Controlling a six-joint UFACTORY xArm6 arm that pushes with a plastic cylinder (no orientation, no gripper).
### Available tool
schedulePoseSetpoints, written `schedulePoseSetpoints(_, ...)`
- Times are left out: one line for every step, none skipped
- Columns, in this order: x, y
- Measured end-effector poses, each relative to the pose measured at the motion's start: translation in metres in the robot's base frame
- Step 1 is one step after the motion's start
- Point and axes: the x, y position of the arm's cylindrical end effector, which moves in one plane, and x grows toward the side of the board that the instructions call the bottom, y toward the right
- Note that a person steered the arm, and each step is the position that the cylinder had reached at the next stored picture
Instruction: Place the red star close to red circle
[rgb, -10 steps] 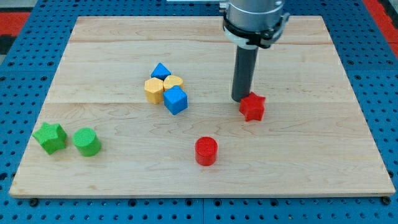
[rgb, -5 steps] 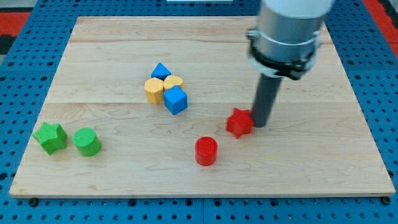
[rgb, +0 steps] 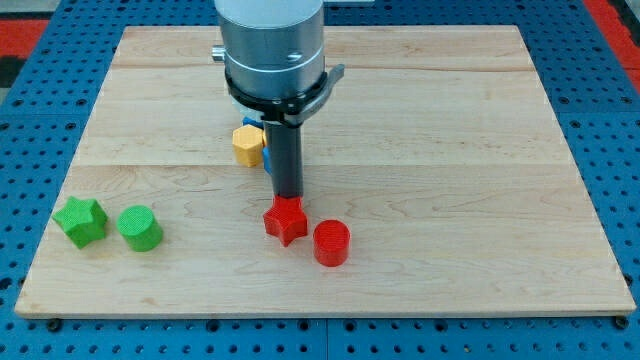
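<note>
The red star (rgb: 285, 221) lies on the wooden board (rgb: 450, 120) below its centre. The red circle (rgb: 331, 243) stands just to the star's lower right, almost touching it. My tip (rgb: 288, 196) is right above the star's top edge, touching or nearly touching it, and to the upper left of the red circle.
A yellow block (rgb: 247, 146) shows left of the rod; a blue block behind it is mostly hidden by the rod and arm. A green star (rgb: 80, 221) and a green circle (rgb: 140, 228) sit at the board's lower left.
The red star has slid left and down from the board's right of centre to beside the red circle. My tip moved from the star's right side to above it.
</note>
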Motion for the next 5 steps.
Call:
schedulePoseSetpoints(-0.007, -0.024)
schedulePoseSetpoints(0.021, -0.026)
schedulePoseSetpoints(0.051, -0.027)
schedulePoseSetpoints(0.054, -0.029)
schedulePoseSetpoints(0.07, -0.008)
